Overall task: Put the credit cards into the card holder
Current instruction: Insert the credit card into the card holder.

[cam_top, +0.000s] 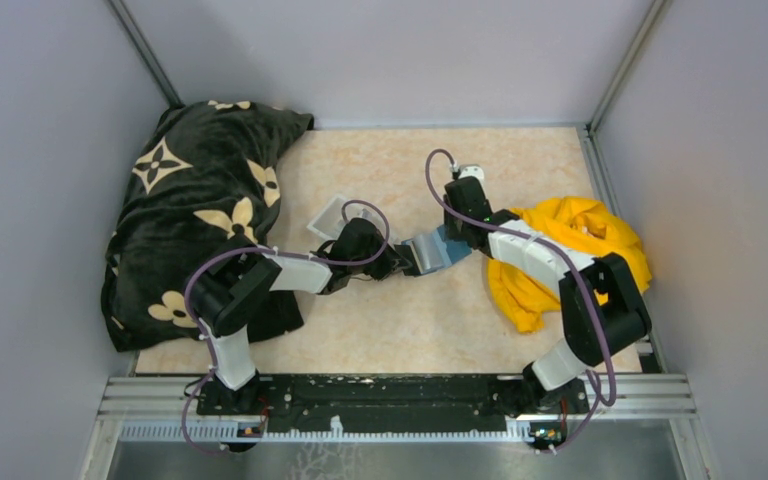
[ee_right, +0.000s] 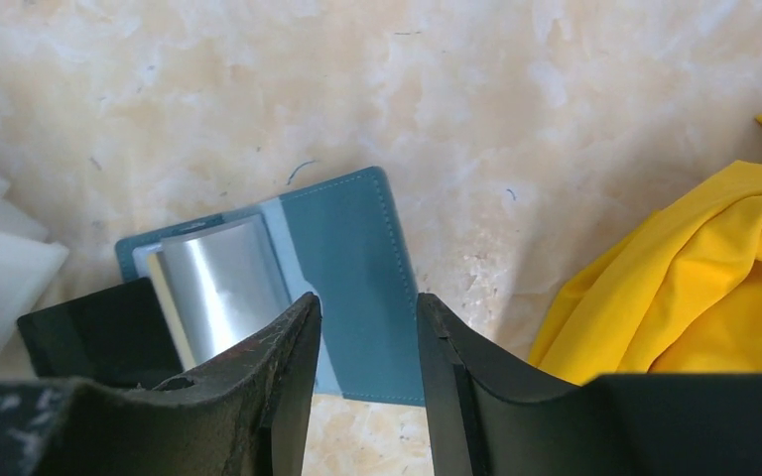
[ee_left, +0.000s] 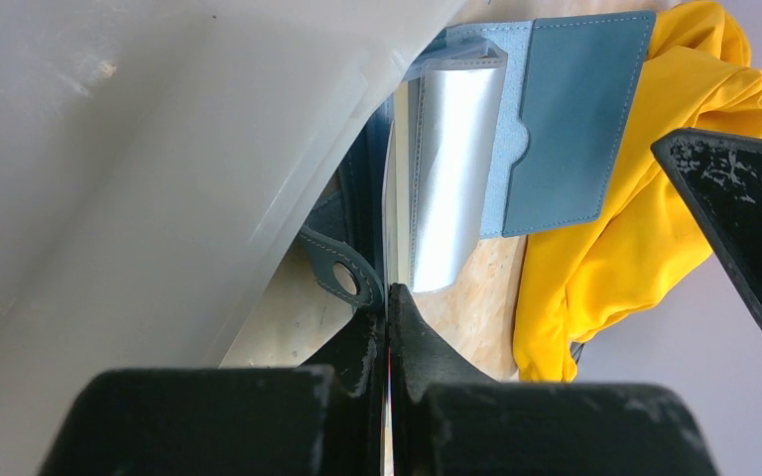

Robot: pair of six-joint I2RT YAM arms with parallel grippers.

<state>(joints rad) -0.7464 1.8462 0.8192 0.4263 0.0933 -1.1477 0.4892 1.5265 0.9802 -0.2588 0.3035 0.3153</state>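
Left fingers point(ee_left: 388, 297) are clenched on a thin yellowish card point(ee_right: 162, 297), held edge-on with its far end at the open teal wallet point(ee_right: 347, 238) just ahead. Right fingers point(ee_right: 368, 302) stand parted over the wallet's flap, with the arm bent inward. A yellow cloth point(ee_right: 714, 288) lies beside them on the worktop point(ee_right: 516, 119).

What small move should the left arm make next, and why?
Probably ease the left gripper forward, sliding its yellow-tan card deeper into the card holder. The jaws are shut on the thin card, it lies beside the grey card already in a slot, and the open right gripper hovers over the holder's flap.
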